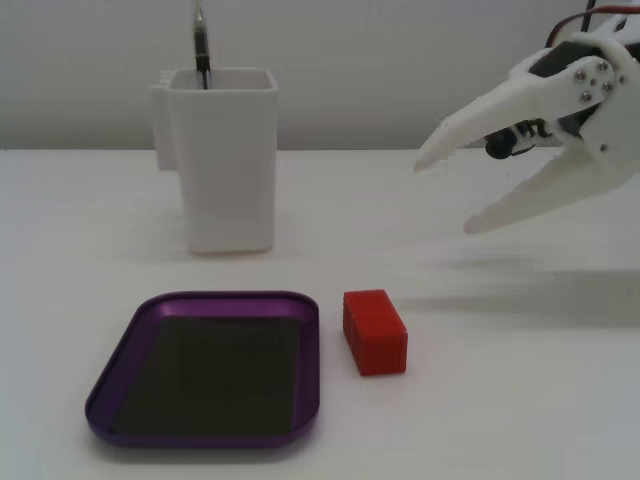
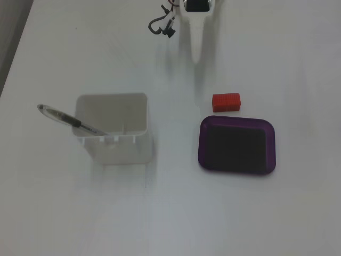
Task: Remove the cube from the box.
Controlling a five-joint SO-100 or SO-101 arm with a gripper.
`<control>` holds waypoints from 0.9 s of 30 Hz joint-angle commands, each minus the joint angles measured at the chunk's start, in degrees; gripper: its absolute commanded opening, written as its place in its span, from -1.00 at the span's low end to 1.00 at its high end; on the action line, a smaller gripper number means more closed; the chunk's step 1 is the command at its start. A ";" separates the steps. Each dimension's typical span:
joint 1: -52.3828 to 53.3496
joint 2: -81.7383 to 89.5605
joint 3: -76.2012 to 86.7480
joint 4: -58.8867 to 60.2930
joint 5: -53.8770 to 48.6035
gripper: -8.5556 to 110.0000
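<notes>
Your hand (image 1: 442, 192) hangs above the desk (image 1: 520, 400) with both fingers partly open, holding nothing. In a fixed view it sits at the right, tips pointing left. The red cube (image 1: 375, 331) lies on the desk well below and left of the fingertips, clear of them. In the view from above, the hand (image 2: 197, 53) is at the top edge and the cube (image 2: 226, 101) is down and right of it. The cube sits outside the purple tray (image 1: 305, 370), just beside its rim; whether they touch is unclear. The tray's black bottom is bare. A white container (image 1: 222, 160) with a pen (image 2: 69, 120) in it stands well apart.
</notes>
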 commanded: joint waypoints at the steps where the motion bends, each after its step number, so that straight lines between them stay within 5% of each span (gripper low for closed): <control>1: -0.35 3.25 1.32 2.02 3.52 -0.52; 10: -0.09 3.34 4.66 4.66 5.62 -0.55; 15: -0.09 3.34 4.75 4.66 5.36 -0.88; 27: -0.26 3.43 5.01 3.87 5.71 -0.82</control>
